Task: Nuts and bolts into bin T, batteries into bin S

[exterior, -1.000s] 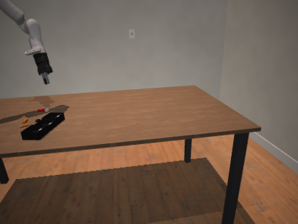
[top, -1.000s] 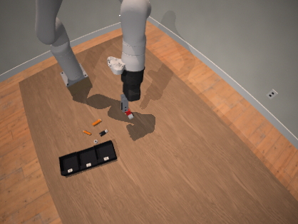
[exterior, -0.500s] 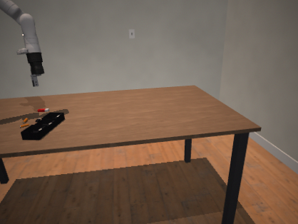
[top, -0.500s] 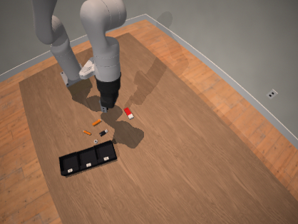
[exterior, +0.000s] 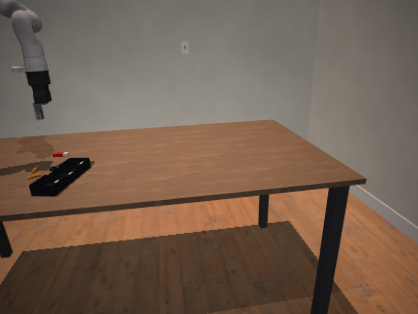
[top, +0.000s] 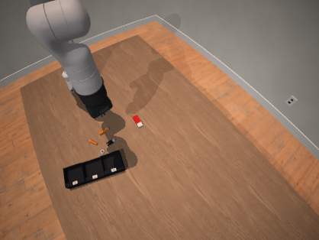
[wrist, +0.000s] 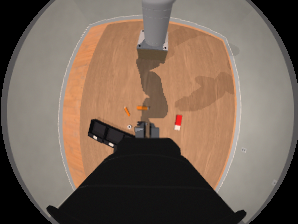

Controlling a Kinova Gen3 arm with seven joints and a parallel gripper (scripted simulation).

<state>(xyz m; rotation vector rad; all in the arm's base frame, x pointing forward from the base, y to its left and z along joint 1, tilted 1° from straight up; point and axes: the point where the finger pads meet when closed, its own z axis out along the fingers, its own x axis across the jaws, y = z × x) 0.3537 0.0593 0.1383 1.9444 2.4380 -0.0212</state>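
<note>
Your gripper hangs high above the table, well clear of everything on it, fingers pointing down. They stand nearly shut, with only a narrow gap, and you hold nothing between them.

In the top view the black bin tray lies on the table with three compartments in a row, each with a small white label; you cannot read the letters. All three look bare inside.

Just beyond the tray's far edge sits a small nut, near it a dark battery, and beside those two orange pieces, lying apart from each other. A red and white block lies farther off to the side, alone.
</note>
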